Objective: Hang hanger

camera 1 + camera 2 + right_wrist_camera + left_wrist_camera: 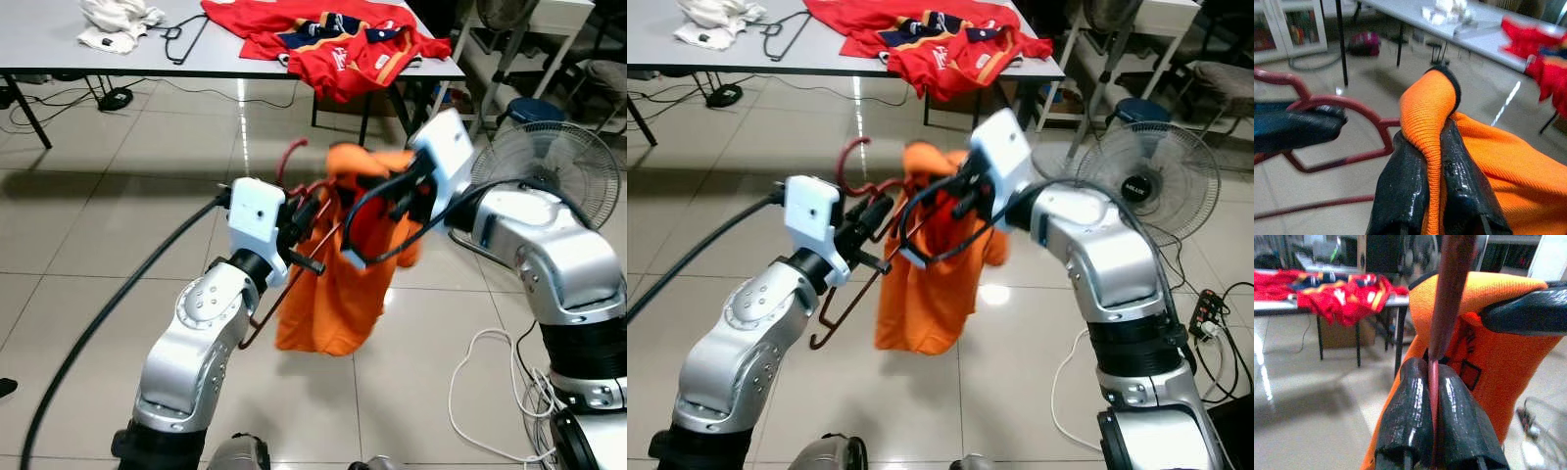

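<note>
A plain orange shirt (338, 284) with a black-edged collar is seen, and a dark red hanger (857, 264). Black fingers are shown on the left tool (1432, 396) and the right tool (1436, 161), on silver arms. At 12 o'clock, a grey desk (59, 54) carries red garments (333, 39) trimmed in navy and yellow, and white cloth (118, 22). The floor tiles (88, 196) are beige.

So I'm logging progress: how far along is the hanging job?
Done: left gripper is shut on the red hanger; right gripper is pinching the orange shirt's collar. In hand: working shirt and hanger together. Left: hanging it up; no rail visible.
</note>
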Available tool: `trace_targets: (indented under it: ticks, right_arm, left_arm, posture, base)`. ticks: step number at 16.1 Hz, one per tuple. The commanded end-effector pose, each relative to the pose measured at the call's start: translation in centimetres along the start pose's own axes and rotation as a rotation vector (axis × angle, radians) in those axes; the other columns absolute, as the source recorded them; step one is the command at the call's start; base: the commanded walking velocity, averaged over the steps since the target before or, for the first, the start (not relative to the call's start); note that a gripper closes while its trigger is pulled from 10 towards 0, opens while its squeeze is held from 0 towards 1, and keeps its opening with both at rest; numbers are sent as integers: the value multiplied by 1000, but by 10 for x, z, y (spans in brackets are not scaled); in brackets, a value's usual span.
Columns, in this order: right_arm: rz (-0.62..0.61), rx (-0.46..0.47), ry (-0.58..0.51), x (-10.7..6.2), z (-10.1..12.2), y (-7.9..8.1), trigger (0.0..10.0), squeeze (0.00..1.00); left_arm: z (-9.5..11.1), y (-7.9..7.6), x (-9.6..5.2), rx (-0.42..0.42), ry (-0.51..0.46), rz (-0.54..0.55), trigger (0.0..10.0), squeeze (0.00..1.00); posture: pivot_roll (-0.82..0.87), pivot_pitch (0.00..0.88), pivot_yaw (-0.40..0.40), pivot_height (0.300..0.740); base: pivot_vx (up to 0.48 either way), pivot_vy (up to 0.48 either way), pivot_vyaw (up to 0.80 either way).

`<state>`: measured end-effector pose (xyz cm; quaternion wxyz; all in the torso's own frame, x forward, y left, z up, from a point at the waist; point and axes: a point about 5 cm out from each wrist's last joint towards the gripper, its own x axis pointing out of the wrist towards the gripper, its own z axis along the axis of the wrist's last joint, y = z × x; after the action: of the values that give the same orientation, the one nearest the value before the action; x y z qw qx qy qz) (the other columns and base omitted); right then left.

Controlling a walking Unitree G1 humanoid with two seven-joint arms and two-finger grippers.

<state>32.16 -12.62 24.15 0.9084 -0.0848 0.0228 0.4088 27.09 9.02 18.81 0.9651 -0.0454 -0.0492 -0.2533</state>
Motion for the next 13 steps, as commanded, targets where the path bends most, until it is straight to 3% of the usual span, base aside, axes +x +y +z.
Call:
trace_targets:
  ticks: [1,4,7,10,11,13]
  right_arm:
    - [4,-38,-100,-4,20,-3,10000,0]
    - [10,-56,-144,-9,30,-9,10000,0]
    - [21,-99,-118,-10,28,-10,10000,0]
    - [154,-206,-67,-11,27,2,10000,0]
    - [152,-231,-38,-12,25,0,10000,0]
    - [-12,-314,148,-21,9,-38,10000,0]
  left_arm:
    - [9,-4,-3,-15,-92,-24,10000,0]
    - [0,-4,-7,51,-80,-54,10000,0]
    - [2,-3,-7,64,-92,-75,10000,0]
    - [-5,-4,-6,198,-55,-114,10000,0]
    - [-6,-4,-6,209,-48,-124,10000,0]
    - [0,-3,-6,201,-43,-157,10000,0]
  posture:
    - [-59,83,-26,740]
    - [-61,81,-29,740]
    - [-61,81,-29,740]
    - [-67,82,-32,740]
    - [-66,82,-35,740]
    - [-68,82,-38,740]
  base:
    - [0,0,0]
    - [0,0,0]
    - [0,0,0]
    - [0,0,0]
    - [0,0,0]
    - [0,0,0]
